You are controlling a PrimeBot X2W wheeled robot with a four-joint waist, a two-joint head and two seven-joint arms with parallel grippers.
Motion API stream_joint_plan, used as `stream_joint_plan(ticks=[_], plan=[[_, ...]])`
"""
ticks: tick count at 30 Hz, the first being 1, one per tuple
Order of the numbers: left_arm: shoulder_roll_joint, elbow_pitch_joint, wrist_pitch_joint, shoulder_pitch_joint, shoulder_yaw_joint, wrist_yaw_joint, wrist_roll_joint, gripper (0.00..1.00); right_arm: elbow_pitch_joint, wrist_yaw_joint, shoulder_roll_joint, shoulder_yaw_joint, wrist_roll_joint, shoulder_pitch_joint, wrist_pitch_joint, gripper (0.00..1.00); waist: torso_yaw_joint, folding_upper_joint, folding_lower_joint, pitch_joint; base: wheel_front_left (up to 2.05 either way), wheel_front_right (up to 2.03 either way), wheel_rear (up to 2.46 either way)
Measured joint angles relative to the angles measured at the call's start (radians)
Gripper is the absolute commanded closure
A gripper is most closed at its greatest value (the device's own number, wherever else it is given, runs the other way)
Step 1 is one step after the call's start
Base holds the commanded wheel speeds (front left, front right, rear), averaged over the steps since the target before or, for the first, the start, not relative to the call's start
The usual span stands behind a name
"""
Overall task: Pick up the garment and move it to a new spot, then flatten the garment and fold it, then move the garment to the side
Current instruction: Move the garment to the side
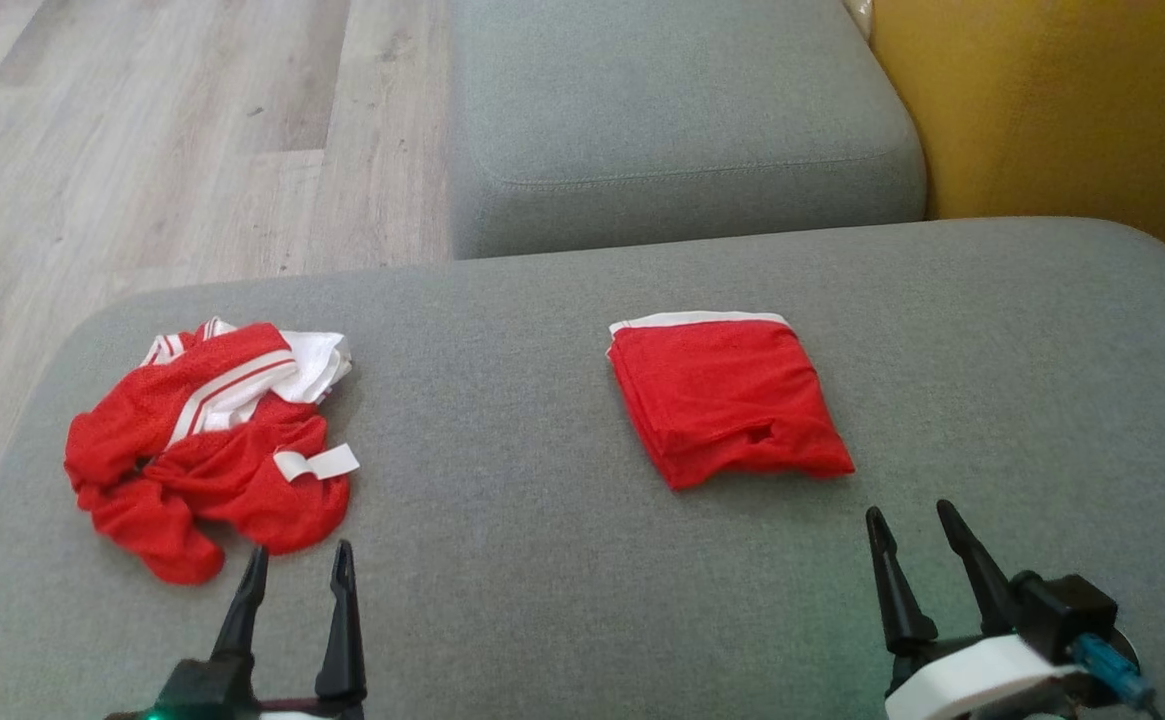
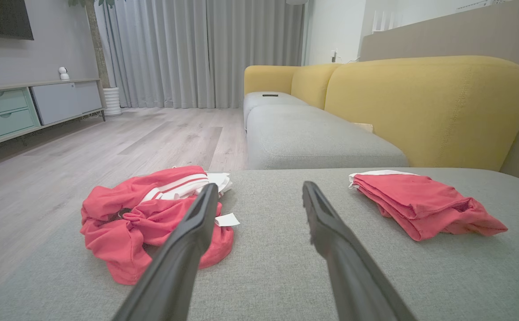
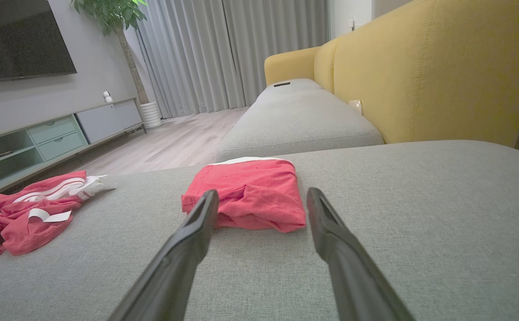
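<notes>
Grey sofa seat (image 1: pixel 562 560): I see crumpled red garment (image 1: pixel 207 445) at left, folded red garment (image 1: pixel 727 400) at centre. Left gripper (image 1: pixel 297 565) and right gripper (image 1: pixel 912 525): both spread wide, empty, touching nothing.

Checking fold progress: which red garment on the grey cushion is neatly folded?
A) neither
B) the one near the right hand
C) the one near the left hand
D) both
B: the folded garment lies flat before the right hand; the crumpled garment by the left hand is bunched.
</notes>
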Motion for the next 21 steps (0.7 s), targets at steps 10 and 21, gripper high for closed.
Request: stream_joint_plan(ticks=[10,21], plan=[[0.000,0.001,0.000,0.000,0.008,-0.002,0.000,0.00,-0.009,0.000,0.012,-0.001,-0.014,0.000,0.000,0.00,0.000,0.0000,0.0000,0.005,0.00,0.00,0.00],[0.000,0.006,0.000,0.000,0.011,-0.018,0.000,0.00,-0.010,0.000,0.013,-0.004,-0.015,0.000,0.000,0.00,0.001,0.0000,0.0000,0.012,0.00,0.00,0.00]])
